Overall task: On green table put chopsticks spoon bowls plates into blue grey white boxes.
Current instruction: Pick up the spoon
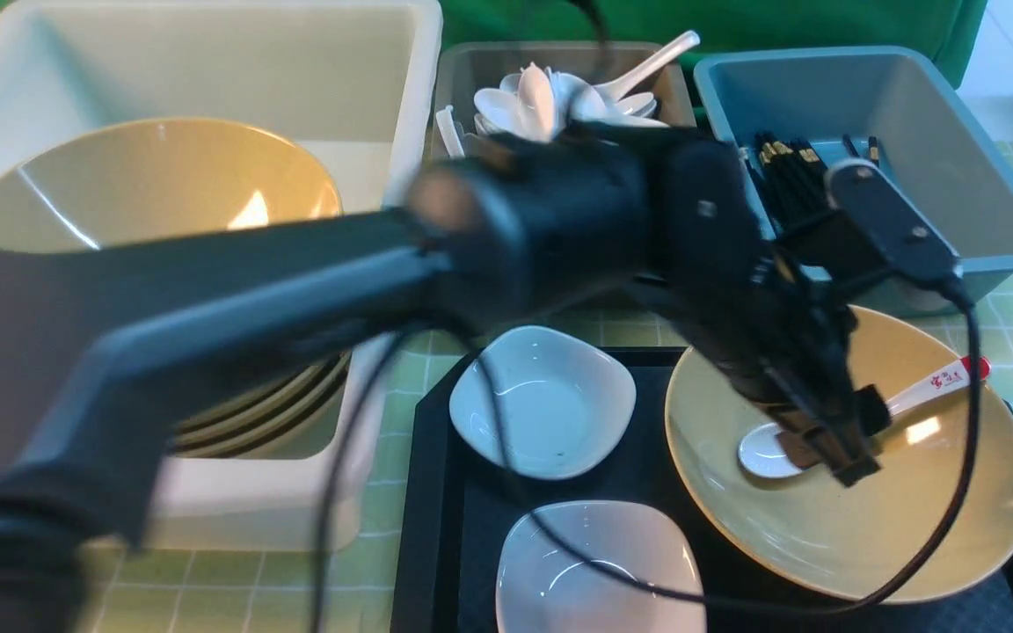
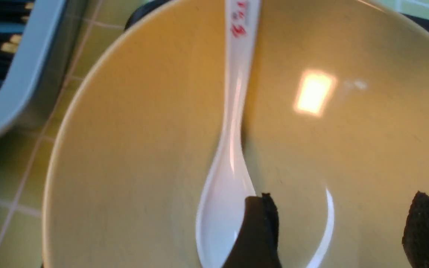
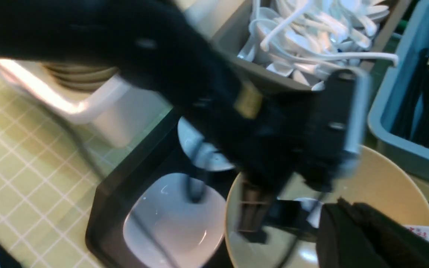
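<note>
White and glossy, the nearest plate (image 1: 599,571) sits on your black tray (image 1: 471,527), with a second plate (image 1: 542,400) just behind it. To their right, the tan bowl (image 1: 893,519) holds the red-tipped spoon (image 1: 933,389), its handle on the rim. Your left gripper (image 1: 832,453) hangs over the spoon's scoop, jaws apart and gripping nothing. Your right gripper (image 3: 345,216) is closed beside that bowl. Farther back are stacked bowls (image 1: 146,185) in the tub (image 1: 207,61), white spoons (image 1: 542,101) in the grey bin (image 1: 462,70) and chopsticks (image 1: 783,171) in the blue bin (image 1: 955,132).

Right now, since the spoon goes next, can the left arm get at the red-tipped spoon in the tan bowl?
Probably yes: the left tool hangs open right over the spoon lying in the bowl, with nothing between them.
</note>
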